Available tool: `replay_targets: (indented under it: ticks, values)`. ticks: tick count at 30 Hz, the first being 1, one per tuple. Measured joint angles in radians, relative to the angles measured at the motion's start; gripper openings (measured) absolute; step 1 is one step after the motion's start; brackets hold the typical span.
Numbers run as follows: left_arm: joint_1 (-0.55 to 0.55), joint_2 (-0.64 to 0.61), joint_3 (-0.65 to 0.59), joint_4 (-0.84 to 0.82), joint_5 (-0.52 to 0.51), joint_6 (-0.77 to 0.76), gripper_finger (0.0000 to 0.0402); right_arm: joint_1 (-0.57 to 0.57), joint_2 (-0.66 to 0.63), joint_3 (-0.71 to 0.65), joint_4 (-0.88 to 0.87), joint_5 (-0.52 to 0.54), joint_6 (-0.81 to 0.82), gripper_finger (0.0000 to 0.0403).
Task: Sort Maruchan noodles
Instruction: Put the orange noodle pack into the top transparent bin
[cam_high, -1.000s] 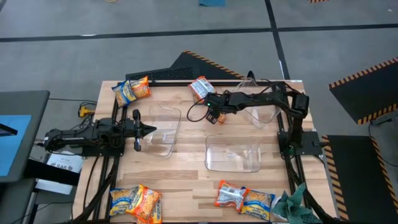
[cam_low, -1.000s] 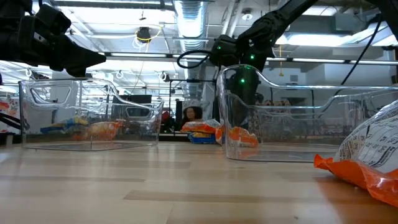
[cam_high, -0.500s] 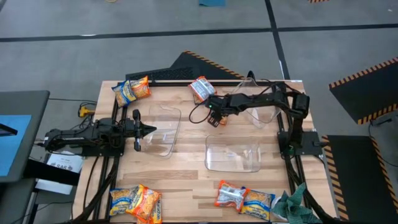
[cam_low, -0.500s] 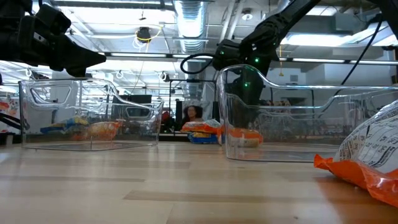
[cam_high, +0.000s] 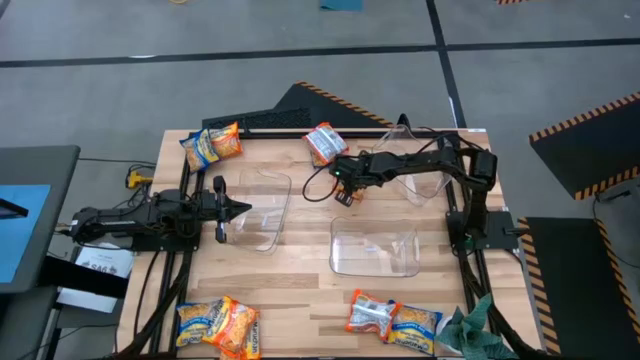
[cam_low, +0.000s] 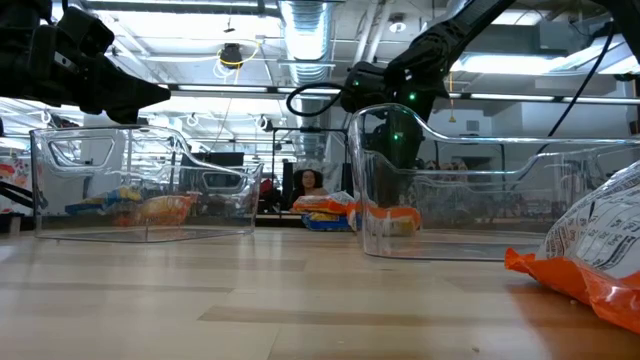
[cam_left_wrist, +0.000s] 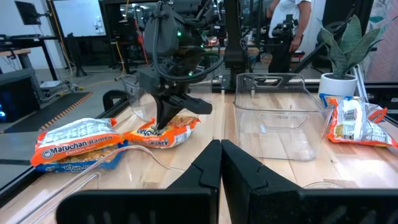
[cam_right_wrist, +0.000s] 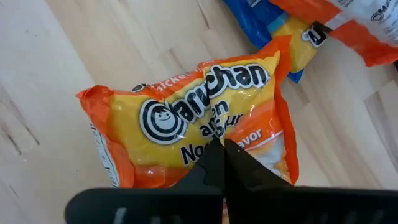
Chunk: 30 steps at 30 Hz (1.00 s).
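Since the right gripper (cam_high: 343, 186) stands directly over the orange packet (cam_right_wrist: 193, 140) near the middle of the table's far half, the relation that counts is straight down: the packet lies flat on the wood just under the fingertips, its long axis running slantwise across the right wrist view, printed face up. Those fingers are drawn together at the packet's middle, and they seem to have pinched the wrapper, though the tips hide the actual contact, so a firm hold is only likely. Seen from the left wrist, the same gripper (cam_left_wrist: 166, 118) presses down onto the packet (cam_left_wrist: 163, 132), with a second packet (cam_left_wrist: 78, 146) just beside it. The right arm is plainly the nearer one; the left gripper (cam_high: 240, 208) hangs shut and empty over the left bin (cam_high: 272, 235), well apart from this packet. Lifting from here calls for a straight upward pull, then a carry to one of the bins.
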Motion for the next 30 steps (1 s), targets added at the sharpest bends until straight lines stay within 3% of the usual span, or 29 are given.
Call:
replay_targets:
  ticks: [8,18,26,30]
  values:
    - [0.0,0.0,0.0,0.0,0.0,0.0,0.0,0.045,-0.048,-0.001,0.055,0.056,-0.074,0.0007]
    - [0.0,0.0,0.0,0.0,0.0,0.0,0.0,0.068,-0.253,0.0,0.012,0.179,-0.096,0.0007]
    - [0.0,0.0,0.0,0.0,0.0,0.0,0.0,0.066,-0.435,-0.001,-0.198,0.407,-0.006,0.0006]
    - [0.0,0.0,0.0,0.0,0.0,0.0,0.0,0.048,-0.53,-0.08,-0.284,0.495,0.113,0.0006]
